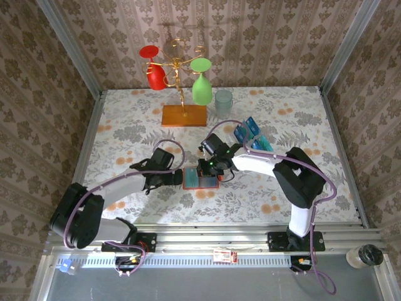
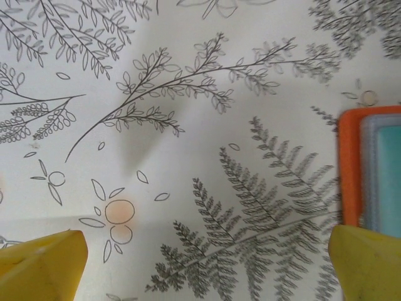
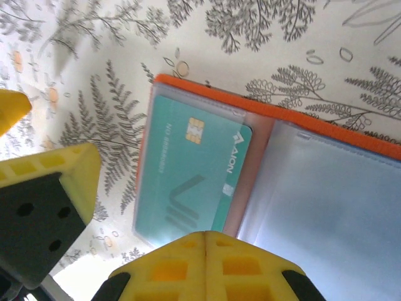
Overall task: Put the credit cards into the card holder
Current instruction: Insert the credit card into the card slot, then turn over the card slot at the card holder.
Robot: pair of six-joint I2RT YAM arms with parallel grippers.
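The orange card holder (image 1: 212, 184) lies open on the floral cloth at the table's middle, and a teal credit card (image 3: 188, 175) sits in its left clear pocket. The holder's right pocket (image 3: 326, 200) looks bare. My right gripper (image 3: 205, 251) is shut, its tips together over the card's near edge with nothing between them. My left gripper (image 2: 207, 269) is open just left of the holder (image 2: 351, 169), low over the cloth; one of its fingers (image 3: 53, 182) stands beside the holder's left edge. More credit cards (image 1: 252, 133), blue and teal, lie in a loose group to the back right.
A wooden stand (image 1: 183, 115) with a red glass (image 1: 153, 69) and a green glass (image 1: 200, 84) hanging on it stands at the back. A clear cup (image 1: 223, 101) is next to it. Patterned walls close the table in on three sides.
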